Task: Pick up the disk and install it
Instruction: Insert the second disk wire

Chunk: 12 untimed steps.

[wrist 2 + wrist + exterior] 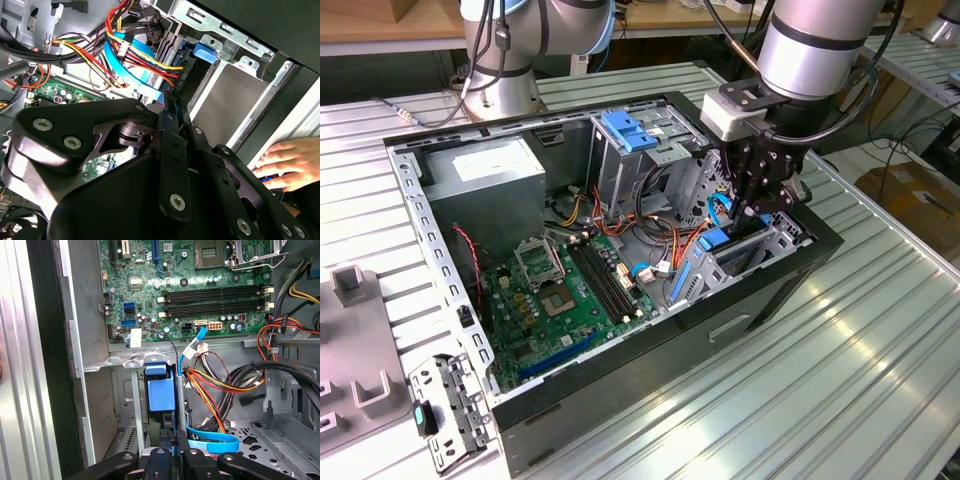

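Observation:
The disk [720,241] stands on edge in the metal bay at the corner of the open computer case [620,390] on the exterior view's right. Its blue bracket [161,394] and thin silver edge show in the first wrist view, low in the bay. My gripper [758,212] hangs straight above it, and its black fingers [184,447] are drawn close together on the disk's upper edge. In the second wrist view the gripper [172,114] pinches that edge beside the bay's grey wall [225,100].
Orange, yellow and blue cables [215,385] run close beside the bay. The motherboard [555,295], a grey power-supply box [485,170] and a blue-topped metal cage [625,135] stand in the case. A person's hand [287,157] is beyond the case's outer edge.

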### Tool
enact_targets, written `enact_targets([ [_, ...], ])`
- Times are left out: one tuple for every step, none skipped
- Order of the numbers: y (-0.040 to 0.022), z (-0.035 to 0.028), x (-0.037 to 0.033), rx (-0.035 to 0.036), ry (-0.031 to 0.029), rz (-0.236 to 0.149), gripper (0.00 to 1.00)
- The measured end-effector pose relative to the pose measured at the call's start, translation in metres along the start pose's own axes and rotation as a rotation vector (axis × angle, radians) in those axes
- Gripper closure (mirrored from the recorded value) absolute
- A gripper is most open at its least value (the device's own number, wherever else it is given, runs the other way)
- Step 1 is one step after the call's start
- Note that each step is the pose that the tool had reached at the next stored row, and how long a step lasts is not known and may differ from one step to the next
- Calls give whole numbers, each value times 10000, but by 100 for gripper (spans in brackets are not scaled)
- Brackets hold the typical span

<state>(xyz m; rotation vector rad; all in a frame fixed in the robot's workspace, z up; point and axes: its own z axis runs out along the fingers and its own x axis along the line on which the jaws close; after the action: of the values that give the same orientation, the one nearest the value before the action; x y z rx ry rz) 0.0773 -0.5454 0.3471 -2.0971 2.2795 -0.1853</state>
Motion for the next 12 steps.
enact_targets([
  [0,2,0,0,0,1,84],
  [0,5,0,0,-2,2,84],
  [0,10,0,0,-3,1,84],
  [0,17,-1,0,-2,1,84],
  [1,22,-1,-1,-4,1,84],
  [1,28,-1,-1,-7,1,84],
  [0,33,-2,-1,-11,2,84],
  [-1,35,-2,-2,-24,3,84],
  [-1,34,-2,-3,-34,4,84],
  [-1,34,-2,-4,-48,6,84],
  [-2,32,-2,-5,-68,8,84],
  [-2,29,-1,-7,-87,10,84],
])
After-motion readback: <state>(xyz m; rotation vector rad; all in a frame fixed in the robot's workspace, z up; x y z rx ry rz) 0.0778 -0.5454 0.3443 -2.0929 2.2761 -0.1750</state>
